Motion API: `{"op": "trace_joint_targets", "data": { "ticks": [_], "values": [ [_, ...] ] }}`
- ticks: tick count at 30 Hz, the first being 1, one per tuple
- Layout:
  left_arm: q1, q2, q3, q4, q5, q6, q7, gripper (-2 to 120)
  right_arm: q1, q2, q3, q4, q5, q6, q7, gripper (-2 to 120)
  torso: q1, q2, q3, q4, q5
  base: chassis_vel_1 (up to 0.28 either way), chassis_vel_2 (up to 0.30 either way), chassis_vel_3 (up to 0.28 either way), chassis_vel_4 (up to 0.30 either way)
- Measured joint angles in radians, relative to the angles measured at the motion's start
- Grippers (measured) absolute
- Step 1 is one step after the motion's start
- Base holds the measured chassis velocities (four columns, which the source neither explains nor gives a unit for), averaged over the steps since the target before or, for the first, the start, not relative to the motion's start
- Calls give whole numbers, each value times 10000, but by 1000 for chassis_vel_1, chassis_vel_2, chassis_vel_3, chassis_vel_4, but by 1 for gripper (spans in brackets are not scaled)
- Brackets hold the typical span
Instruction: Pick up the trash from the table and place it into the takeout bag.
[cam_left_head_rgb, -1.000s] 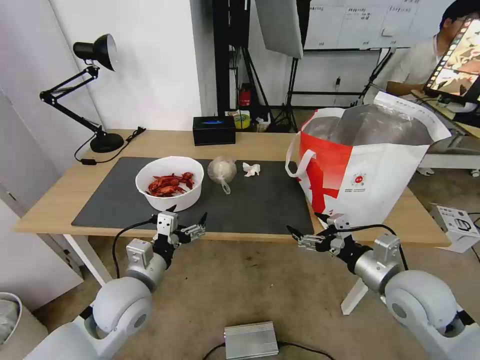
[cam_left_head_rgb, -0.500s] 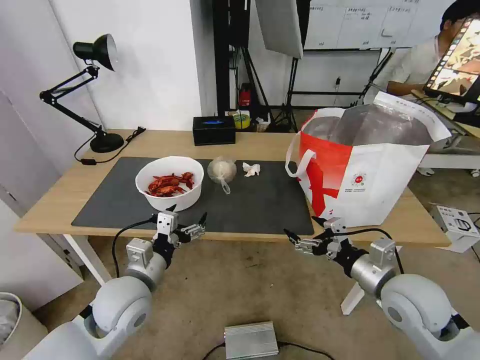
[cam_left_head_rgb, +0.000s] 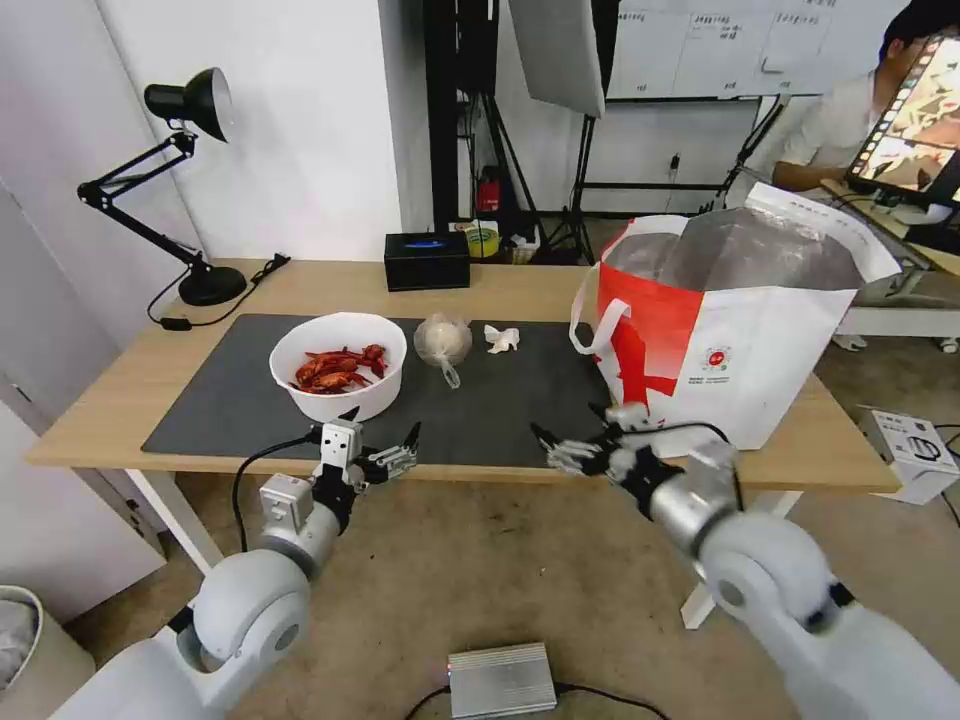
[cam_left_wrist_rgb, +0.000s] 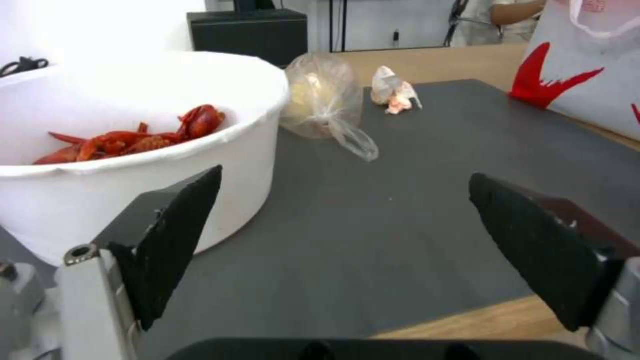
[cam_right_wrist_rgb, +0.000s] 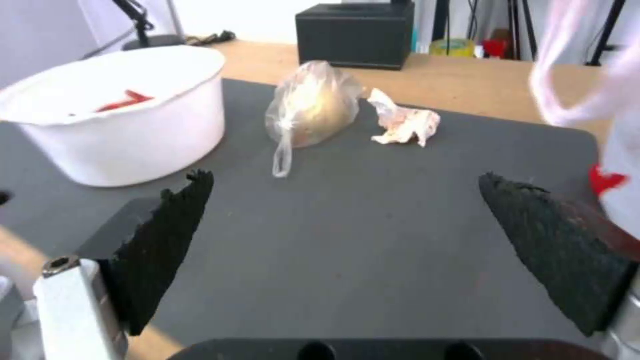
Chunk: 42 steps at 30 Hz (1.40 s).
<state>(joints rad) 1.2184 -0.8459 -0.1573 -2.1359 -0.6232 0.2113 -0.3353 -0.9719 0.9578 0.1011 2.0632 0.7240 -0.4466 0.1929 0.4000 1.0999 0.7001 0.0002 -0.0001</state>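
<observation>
On the dark grey mat (cam_left_head_rgb: 520, 400) of the table (cam_left_head_rgb: 100, 400) stand a white bowl (cam_left_head_rgb: 338, 365) of red crayfish shells, a knotted clear bag (cam_left_head_rgb: 443, 342) and a crumpled white tissue (cam_left_head_rgb: 502, 339). The white-and-red takeout bag (cam_left_head_rgb: 730, 330) stands open at the table's right end. My left gripper (cam_left_head_rgb: 381, 425) hovers open at the front edge, just in front of the bowl (cam_left_wrist_rgb: 227, 145). My right gripper (cam_left_head_rgb: 568, 422) is open over the mat's front edge, left of the takeout bag, facing the clear bag (cam_right_wrist_rgb: 310, 105) and tissue (cam_right_wrist_rgb: 405, 122).
A black tissue box (cam_left_head_rgb: 427, 261) sits at the back edge and a black desk lamp (cam_left_head_rgb: 190, 190) at the back left corner. On the floor lie a silver box (cam_left_head_rgb: 501, 680) between my arms and a white box (cam_left_head_rgb: 915, 450) to the right.
My right gripper has swung left and forward, from below the takeout bag to the mat's front edge. My left gripper has barely shifted.
</observation>
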Motion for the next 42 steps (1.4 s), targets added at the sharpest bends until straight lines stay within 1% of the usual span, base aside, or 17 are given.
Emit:
{"op": "trace_joint_targets", "data": {
  "ticks": [2, 5, 6, 8, 9, 10, 11, 14, 17, 21, 22, 25, 30, 33, 34, 38, 42],
  "values": [
    [2, -19, 3, 0, 6, 2, -3, 100, 307, 95, -287, -167, 22, -58, 259, 100, 0, 0, 0, -2, 0, 0, 0, 0, 0],
    [29, -81, 9, 27, 55, 7, -12, 100, 1257, 468, -1267, -725, 188, -432, 1211, 100, 0, 0, 0, -1, 0, 0, 0, 0, 0],
    [29, -81, 9, 27, 55, 7, -12, 100, 1257, 468, -1267, -725, 188, -432, 1211, 100, 0, 0, 0, -1, 0, 0, 0, 0, 0],
    [41, -114, 11, 62, 82, 9, -16, 100, 1696, 685, -1668, -1025, 275, -687, 1682, 100, 0, 0, 0, 0, -2, 0, 0, 0, 0],
    [44, -155, 32, 93, 99, 10, -22, 100, 2073, 925, -1981, -1317, 490, -911, 2233, 100, 0, 0, 0, 0, 0, 0, 0, 0, 0],
    [44, -155, 32, 93, 99, 10, -22, 100, 2073, 925, -1981, -1317, 490, -911, 2233, 100, 0, 0, 0, 0, 0, 0, 0, 0, 0],
    [40, -190, 70, 117, 110, 10, -23, 100, 2337, 1099, -2170, -1541, 690, -1059, 2643, 100, 1, 0, 0, 0, 0, 0, 0, 0, 0],
    [38, -212, 101, 157, 123, 10, -23, 100, 2858, 1392, -2527, -2040, 1004, -1281, 3215, 100, 0, 0, 1, -2, 1, 0, 0, 0, 0],
    [38, -215, 101, 171, 128, 10, -23, 100, 3129, 1504, -2675, -2287, 1073, -1331, 3397, 100, 0, 1, 0, -2, 0, 0, 0, 0, 0],
    [40, -284, 99, 214, 179, 7, -25, 100, 4111, 1964, -3151, -3284, 1419, -1574, 3916, 100, 0, 1, 0, -1, -1, 0, 0, 0, 0],
    [40, -284, 99, 214, 179, 7, -25, 100, 4111, 1964, -3151, -3284, 1419, -1574, 3916, 100, 0, 1, 0, -1, -1, 0, 0, 0, 0],
    [39, -371, 99, 252, 227, 3, -23, 100, 4833, 2379, -3431, -4213, 1596, -1762, 4271, 100, 1, 1, 0, -1, 0, 0, 0, 0, 0],
    [40, -450, 100, 295, 282, -5, -21, 100, 5481, 2809, -3673, -5141, 1592, -1893, 4582, 100, 1, 2, 0, -1, 0, 0, 0, 0, 0],
    [26, -543, 118, 375, 344, -21, -22, 100, 6148, 3386, -3983, -6298, 1495, -2019, 4900, 100, 1, 1, 0, -2, 0, 0, 0, 0, 0],
    [26, -543, 118, 375, 344, -21, -22, 100, 6148, 3386, -3983, -6298, 1495, -2019, 4900, 100, 1, 1, 0, -2, 0, 0, 0, 0, 0],
    [10, -671, 132, 423, 389, -32, -18, 100, 6793, 4104, -4177, -7489, 1264, -2236, 5171, 100, 1, 2, 0, 0, 0, 0, 0, 0, 0],
    [-6, -726, 142, 444, 400, -35, -17, 100, 7092, 4421, -4234, -8047, 1051, -2332, 5242, 100, 0, 1, 0, -1, 0, 0, 0, 0, 0]
  ]
}}
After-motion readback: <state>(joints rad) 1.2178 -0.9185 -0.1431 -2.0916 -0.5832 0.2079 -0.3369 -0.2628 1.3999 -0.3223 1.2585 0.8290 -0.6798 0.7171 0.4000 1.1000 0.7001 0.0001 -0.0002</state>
